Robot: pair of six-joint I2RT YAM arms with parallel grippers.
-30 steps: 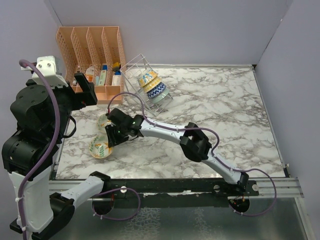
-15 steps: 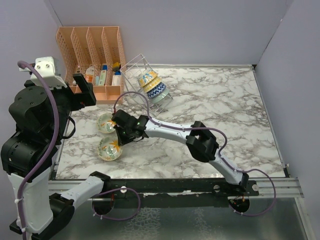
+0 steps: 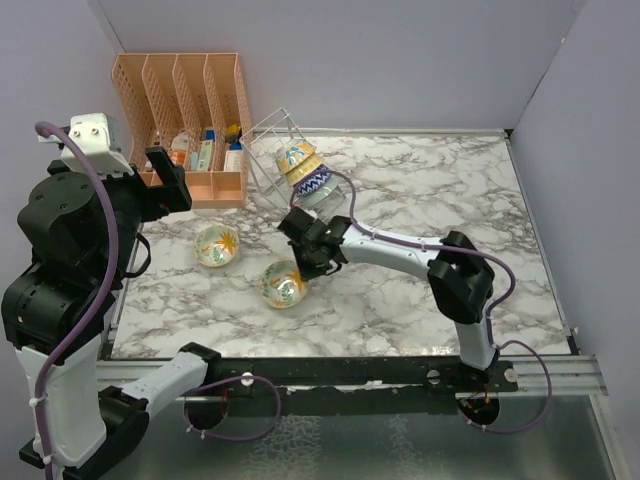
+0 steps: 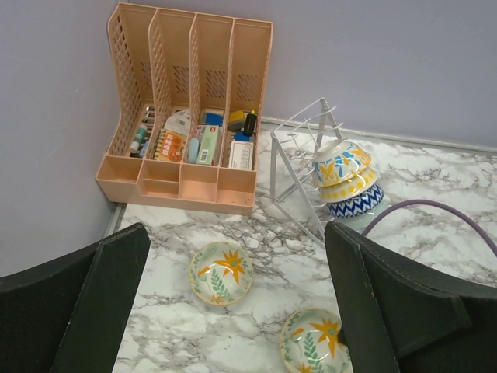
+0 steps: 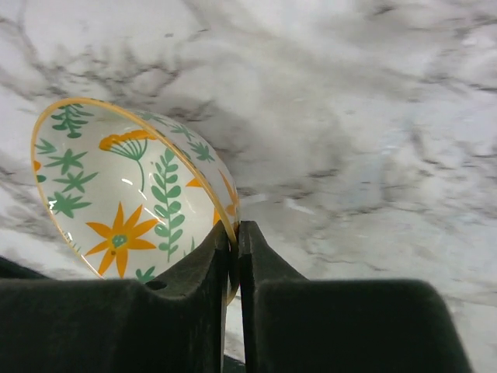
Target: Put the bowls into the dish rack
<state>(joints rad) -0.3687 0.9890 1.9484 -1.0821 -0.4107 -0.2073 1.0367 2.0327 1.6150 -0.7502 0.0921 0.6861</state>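
Nearest the arm bases, out over the marble table (image 3: 430,210): right gripper (image 3: 303,268), clamped tight on the rim of a cream bowl (image 3: 283,285) painted with orange flowers and green fronds. From the right wrist view, fingers (image 5: 186,311) pressed together with only the thin orange-edged rim between them, one finger inside the wall and one outside. Bowl held roughly level, projecting from the fingertips toward the left arm's side and a little nearer than the gripper itself, hollow turned up. Cannot tell whether its base touches the marble.

Farther left and slightly back, well apart from the right gripper: second flowered bowl (image 3: 217,244), resting upright on the table with its hollow up.

Raised high over the table's left edge: left gripper (image 4: 237,241), jaws spread wide with nothing between them, looking down on both loose bowls.

Just beyond the right gripper's wrist: dish rack (image 3: 262,135) of thin silvery wire, carrying a stack of bowls (image 3: 305,172) nested on their sides, with a blue-and-yellow pattern uppermost, blue zigzag below it and pale teal lowest. Purple cable (image 3: 343,190) looped just beside that stack.

Farthest back, at the left against the wall and beside the rack: orange file organizer (image 3: 180,90) with small items in its slots.
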